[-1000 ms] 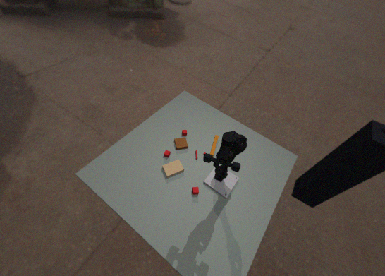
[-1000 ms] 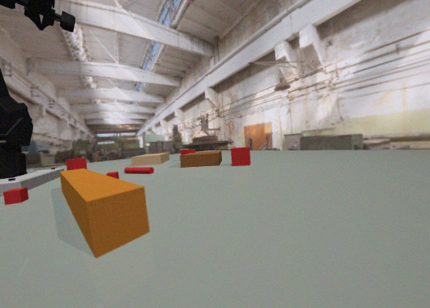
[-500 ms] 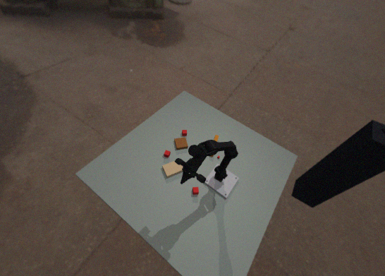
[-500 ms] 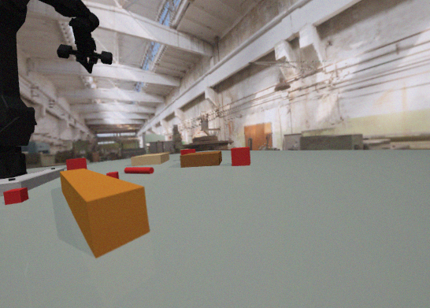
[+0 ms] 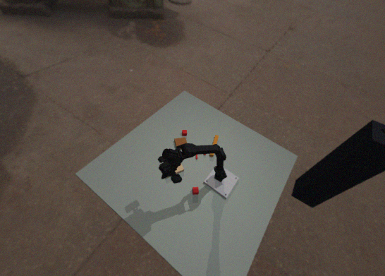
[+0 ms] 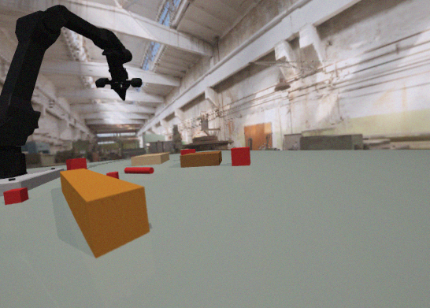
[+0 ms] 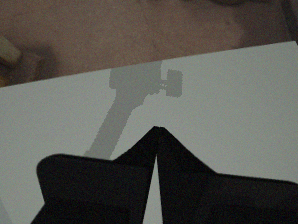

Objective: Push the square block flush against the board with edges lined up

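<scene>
Item, one brown square-topped block (image 5: 180, 141) (image 6: 200, 159), flat on the tabletop (image 5: 247, 145) (image 6: 295, 221) (image 7: 240, 110), near the middle of the top view and right of the tan slab in the exterior view. Item, one tan slab (image 5: 180, 169) (image 6: 150, 159), mostly covered by the arm from above, its long face visible in the exterior view, apart from the brown block. Item, one orange bar (image 5: 216, 140) (image 6: 106, 205), crossed by the arm in the top view, large at lower left in the exterior view. Which piece serves as the board cannot be told. Item, one red cube (image 5: 184, 133) (image 6: 241, 156), near the brown block; the exterior view shows a gap between them. Item, one red rod (image 5: 197, 157) (image 6: 139, 170), a sliver from above, full length in the exterior view. Item, one end effector (image 5: 163, 176) (image 6: 124, 99) (image 7: 158, 132), black, fingertips together, nothing between; its height above the tabletop is plain only in the exterior view, while from above it is a dark, rather indistinct shape. Item, one arm shadow (image 5: 155, 217) (image 7: 117, 115), upper middle in the wrist view, reaching the tabletop's edge.
</scene>
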Controlling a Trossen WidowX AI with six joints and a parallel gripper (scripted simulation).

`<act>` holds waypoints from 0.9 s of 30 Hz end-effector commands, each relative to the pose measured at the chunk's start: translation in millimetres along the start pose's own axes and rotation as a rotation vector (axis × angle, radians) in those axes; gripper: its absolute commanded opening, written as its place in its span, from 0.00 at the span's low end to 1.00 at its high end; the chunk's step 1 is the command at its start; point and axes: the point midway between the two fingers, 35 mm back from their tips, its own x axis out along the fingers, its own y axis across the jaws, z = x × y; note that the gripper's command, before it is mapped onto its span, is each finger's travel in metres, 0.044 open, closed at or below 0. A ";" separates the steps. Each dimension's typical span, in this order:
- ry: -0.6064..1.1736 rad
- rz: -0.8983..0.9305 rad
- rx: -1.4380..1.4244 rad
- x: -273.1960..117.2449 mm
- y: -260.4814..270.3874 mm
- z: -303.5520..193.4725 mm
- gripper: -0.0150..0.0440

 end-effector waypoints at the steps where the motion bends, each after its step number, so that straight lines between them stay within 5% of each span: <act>1: 0.106 -0.049 0.023 30.0 -38.0 -18.7 0.25; 18: 0.652 -0.086 0.118 129.9 -191.2 -179.8 0.25; 27: 0.672 -0.081 0.122 159.7 -197.7 -208.5 0.25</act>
